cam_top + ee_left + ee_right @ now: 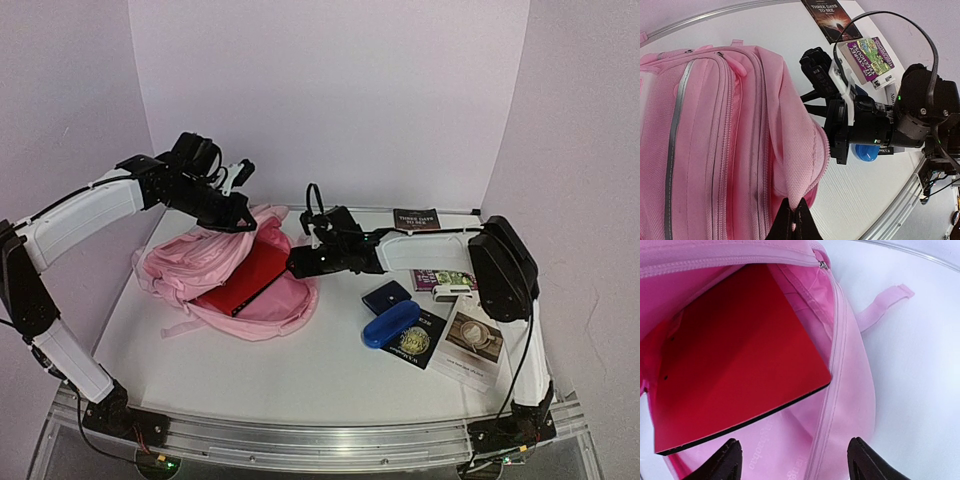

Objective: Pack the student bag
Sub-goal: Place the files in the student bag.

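Note:
The student bag [200, 270] lies open on the left half of the table, pink with a pale lining. My left gripper [794, 220] is shut on the edge of its upper flap [800, 150] and holds that flap raised; from above it [243, 215] sits over the bag's back edge. A red book [735, 355] with a black edge lies slanted in the bag's mouth, partly inside [245, 280]. My right gripper [794, 441] stands open just right of the book's back right corner, above the bag's lining [785, 450] and zip edge, with nothing between its fingers [300, 262].
Right of the bag lie a dark blue pouch [387, 296], a blue case [392, 323], a black book with a gold disc [418, 340] and a white coffee-cup book [472, 340]. A dark book [416, 218] and a purple-green book [440, 278] lie further back. A pink strap [885, 302] trails on the table.

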Robot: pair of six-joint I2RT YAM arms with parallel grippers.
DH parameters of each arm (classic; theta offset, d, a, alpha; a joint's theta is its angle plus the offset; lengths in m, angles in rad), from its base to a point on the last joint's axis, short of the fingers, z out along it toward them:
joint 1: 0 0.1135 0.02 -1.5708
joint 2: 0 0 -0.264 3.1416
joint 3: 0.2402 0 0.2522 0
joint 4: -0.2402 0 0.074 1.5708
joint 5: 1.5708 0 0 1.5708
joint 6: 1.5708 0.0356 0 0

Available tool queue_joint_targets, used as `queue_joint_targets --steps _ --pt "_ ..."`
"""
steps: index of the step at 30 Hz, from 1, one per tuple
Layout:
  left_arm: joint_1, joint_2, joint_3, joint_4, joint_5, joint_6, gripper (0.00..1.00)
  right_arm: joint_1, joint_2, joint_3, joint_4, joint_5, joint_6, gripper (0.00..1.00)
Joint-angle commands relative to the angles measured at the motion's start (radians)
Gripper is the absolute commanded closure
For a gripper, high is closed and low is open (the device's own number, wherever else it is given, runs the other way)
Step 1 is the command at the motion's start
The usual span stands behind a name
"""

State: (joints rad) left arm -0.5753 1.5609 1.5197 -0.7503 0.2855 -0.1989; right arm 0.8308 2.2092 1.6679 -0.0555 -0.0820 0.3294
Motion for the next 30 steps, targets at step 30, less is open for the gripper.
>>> queue_joint_targets --steps 30 --pt "0.015 -0.092 -0.111 0.096 -0.036 -0.004 1.0 -0.022 0.077 0.253 -0.288 0.143 -0.136 0.45"
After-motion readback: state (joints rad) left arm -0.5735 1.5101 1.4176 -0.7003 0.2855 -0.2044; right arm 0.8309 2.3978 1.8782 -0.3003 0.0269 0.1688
